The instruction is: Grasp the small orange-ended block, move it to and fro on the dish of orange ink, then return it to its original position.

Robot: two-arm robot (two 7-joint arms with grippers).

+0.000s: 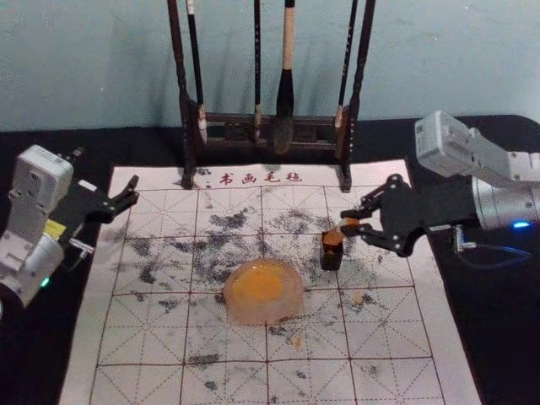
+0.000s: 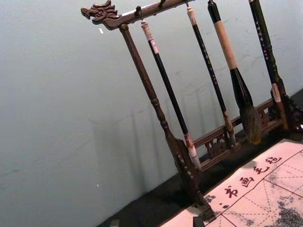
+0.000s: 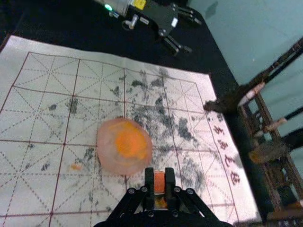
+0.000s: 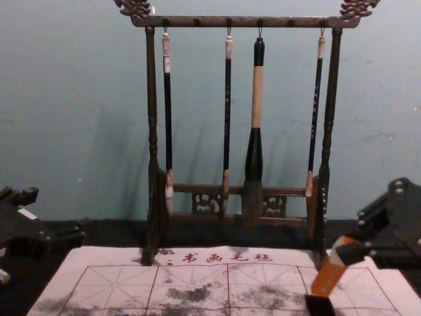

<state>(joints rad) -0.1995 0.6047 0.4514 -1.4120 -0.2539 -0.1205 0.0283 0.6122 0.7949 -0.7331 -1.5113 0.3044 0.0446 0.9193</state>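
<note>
The right gripper (image 1: 347, 223) pinches the tilted block (image 4: 328, 275) high, leaving its inking end free, apparently just above the dark holder (image 1: 332, 258), the wide-open left gripper (image 4: 58, 214) idle at left.

Both arms wear silver-grey casings; the left one (image 1: 42, 175), at left of the frame, has a yellow label (image 1: 55, 229) and green light (image 1: 45, 283), the right one (image 1: 443, 143) a blue light (image 1: 521, 225). The left pincer (image 1: 108, 167) and right pincer (image 1: 346, 223) are black, with jointed links.

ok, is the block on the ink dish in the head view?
No, the right end effector holds the block at the black box, clear of the dish.
</note>
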